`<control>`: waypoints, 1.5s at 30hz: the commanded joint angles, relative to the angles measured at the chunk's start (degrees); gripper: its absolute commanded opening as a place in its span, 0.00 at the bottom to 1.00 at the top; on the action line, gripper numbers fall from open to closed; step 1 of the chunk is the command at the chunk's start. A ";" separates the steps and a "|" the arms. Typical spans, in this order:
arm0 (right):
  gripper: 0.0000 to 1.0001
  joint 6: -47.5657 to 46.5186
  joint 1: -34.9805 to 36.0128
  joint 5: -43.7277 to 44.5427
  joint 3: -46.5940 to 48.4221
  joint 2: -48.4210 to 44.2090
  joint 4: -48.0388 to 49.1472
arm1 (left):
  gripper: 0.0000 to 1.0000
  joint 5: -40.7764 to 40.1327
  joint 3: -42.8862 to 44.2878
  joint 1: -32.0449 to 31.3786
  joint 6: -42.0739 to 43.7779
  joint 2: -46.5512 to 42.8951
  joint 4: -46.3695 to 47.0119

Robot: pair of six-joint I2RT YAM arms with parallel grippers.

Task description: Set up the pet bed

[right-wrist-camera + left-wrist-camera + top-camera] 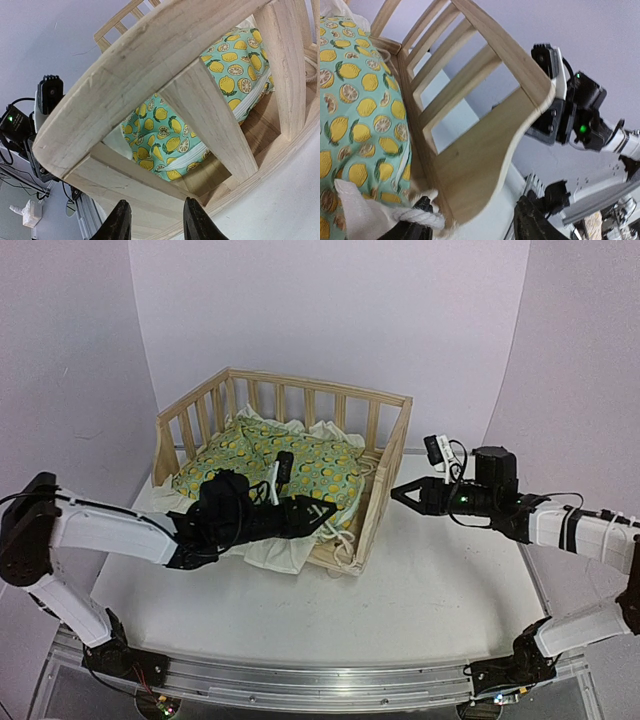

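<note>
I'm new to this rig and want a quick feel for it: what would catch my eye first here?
A pale slatted pet bed frame stands on the white table, holding a bright lemon-print cushion whose cream ruffle spills over the low front side. The left claw reaches over the cushion's front edge; the right claw points at the frame's right side.

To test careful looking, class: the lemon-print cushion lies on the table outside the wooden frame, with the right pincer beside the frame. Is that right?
No. The top view shows the lemon-print cushion lying inside the wooden frame, not outside it; the right pincer is beside the frame.
</note>
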 commanded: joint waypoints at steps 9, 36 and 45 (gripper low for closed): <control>0.40 -3.10 -0.07 2.30 0.96 -6.09 -5.11 | 0.61 1.29 3.19 5.81 15.89 -19.34 -46.20; 0.42 -4.71 -0.03 2.73 -1.37 -11.27 -9.02 | 0.59 -17.06 6.20 -20.86 111.77 6.34 -30.45; 0.43 -4.41 -0.07 2.64 -2.65 -15.81 -9.54 | 0.60 -26.86 10.80 -19.88 124.70 15.67 -31.88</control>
